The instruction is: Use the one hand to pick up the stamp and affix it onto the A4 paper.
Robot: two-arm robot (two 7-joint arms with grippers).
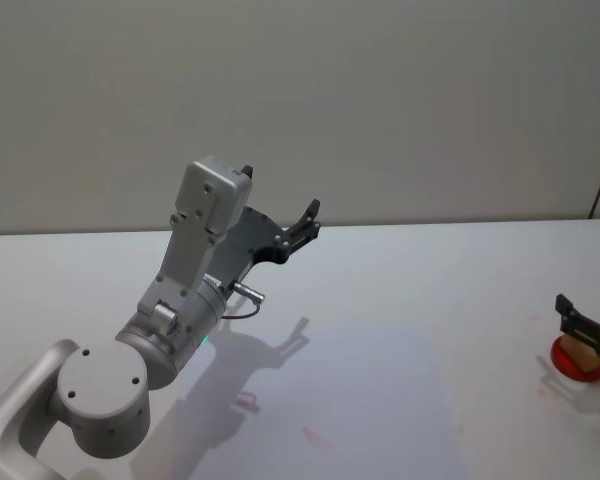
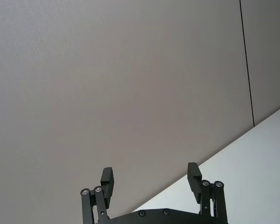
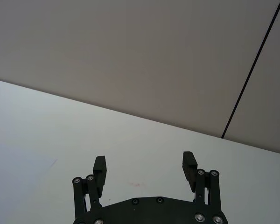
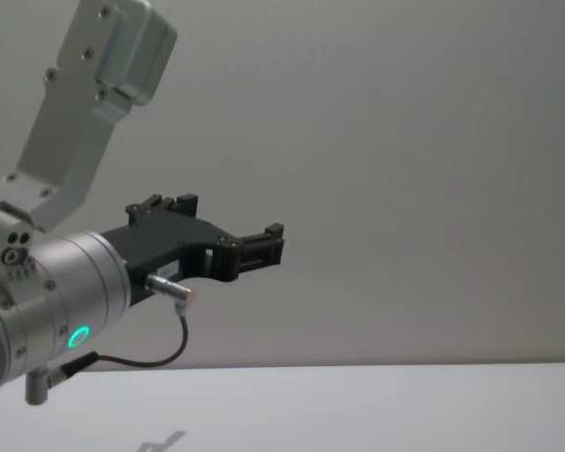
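Note:
The stamp [image 1: 580, 357], a red round base with a tan handle, stands on the white table at the far right edge of the head view. My right gripper [image 1: 587, 325] hovers just over it, fingers spread and not closed on it. In the right wrist view the right gripper [image 3: 144, 165] is open with nothing between its fingers. The A4 paper [image 1: 380, 390] lies flat as a pale sheet at the table's middle front. My left gripper [image 1: 305, 225] is raised high over the table's left, open [image 2: 151, 179], pointing at the wall; it also appears as the left gripper [image 4: 273, 240].
The left arm's big silver elbow [image 1: 100, 400] fills the lower left of the head view and casts a shadow on the paper. Small red marks [image 1: 315, 437] dot the sheet. A grey wall [image 1: 380, 100] closes off the table's far edge.

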